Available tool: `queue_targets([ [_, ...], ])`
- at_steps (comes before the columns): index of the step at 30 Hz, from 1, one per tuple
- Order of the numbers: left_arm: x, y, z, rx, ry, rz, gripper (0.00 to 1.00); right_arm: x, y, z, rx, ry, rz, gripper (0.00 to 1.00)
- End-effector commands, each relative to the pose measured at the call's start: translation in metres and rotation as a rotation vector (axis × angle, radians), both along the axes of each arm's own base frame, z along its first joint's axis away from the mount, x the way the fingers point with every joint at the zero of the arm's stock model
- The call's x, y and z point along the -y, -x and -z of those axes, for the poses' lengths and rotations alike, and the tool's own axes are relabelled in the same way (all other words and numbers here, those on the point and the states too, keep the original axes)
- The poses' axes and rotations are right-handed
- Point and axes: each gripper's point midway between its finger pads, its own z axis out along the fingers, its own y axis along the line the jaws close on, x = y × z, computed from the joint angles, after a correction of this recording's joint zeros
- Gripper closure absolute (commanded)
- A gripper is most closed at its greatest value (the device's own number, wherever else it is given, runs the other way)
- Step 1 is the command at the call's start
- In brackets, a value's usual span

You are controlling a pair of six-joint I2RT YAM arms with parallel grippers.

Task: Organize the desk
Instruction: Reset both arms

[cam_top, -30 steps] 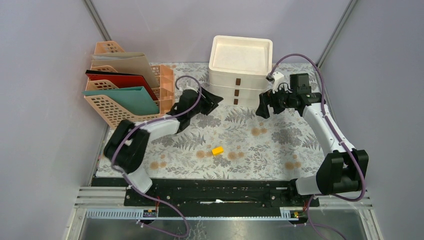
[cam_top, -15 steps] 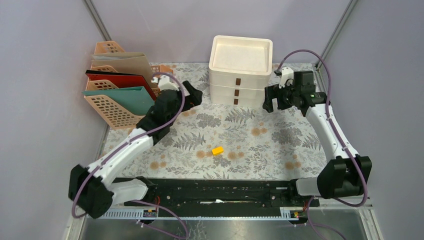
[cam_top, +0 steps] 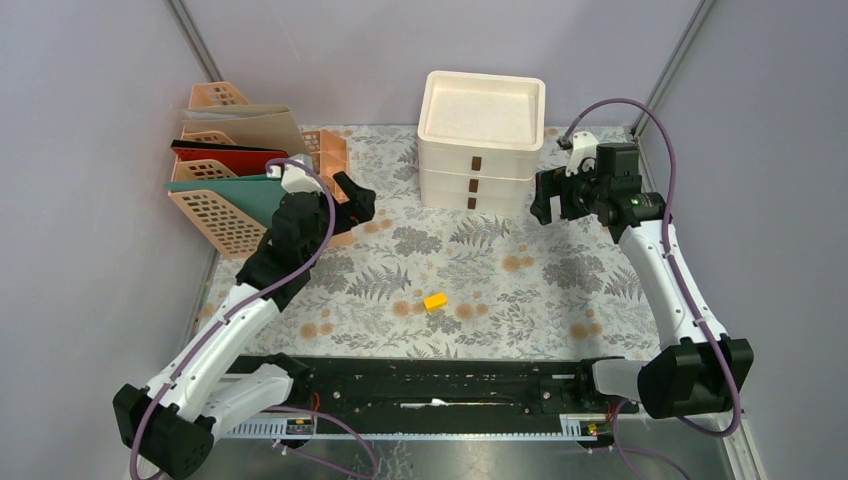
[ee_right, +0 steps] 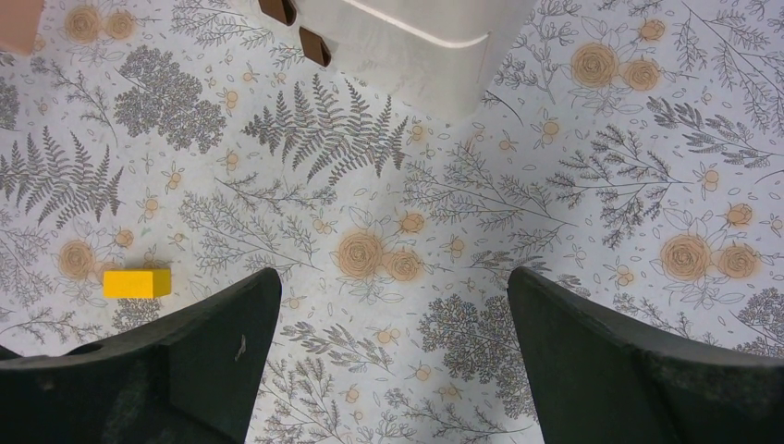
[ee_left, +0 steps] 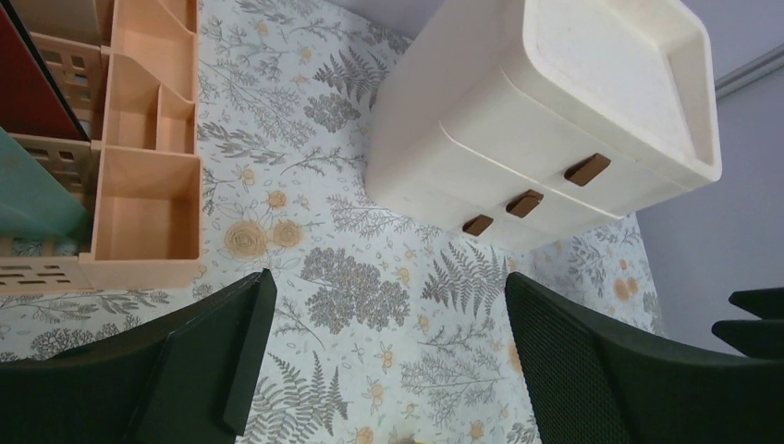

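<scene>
Nearest us, a small yellow block (cam_top: 434, 300) lies alone on the fern-printed table (cam_top: 560, 300), which fills the floor of the booth ahead of the arm bases; the block sits where it sat a second ago. Farther in, the left tool (cam_top: 358, 208) hangs released, fingers spread wide and holding nothing. It has swung left, away from the white drawer unit (cam_top: 480, 150), and is now just beside the peach file rack (cam_top: 225, 215). The right tool (cam_top: 541, 200), likewise spread and unloaded, has drifted slightly right, near the drawers' right side.
</scene>
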Motion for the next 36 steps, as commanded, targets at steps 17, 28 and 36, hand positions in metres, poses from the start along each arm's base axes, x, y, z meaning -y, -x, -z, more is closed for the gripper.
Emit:
queue_targets([
  [17, 0.01, 0.013, -0.024, 0.052, 0.062, 0.091, 0.01, -0.026, -0.008, -0.031, 0.036, -0.213, 0.024, 0.0],
  [28, 0.022, 0.014, -0.03, 0.085, 0.108, 0.148, 0.01, -0.036, -0.003, -0.031, 0.017, -0.252, -0.036, 0.0],
  [36, 0.034, 0.012, -0.027, 0.085, 0.155, 0.192, 0.01, -0.039, 0.002, -0.027, 0.004, -0.263, -0.051, 0.0],
])
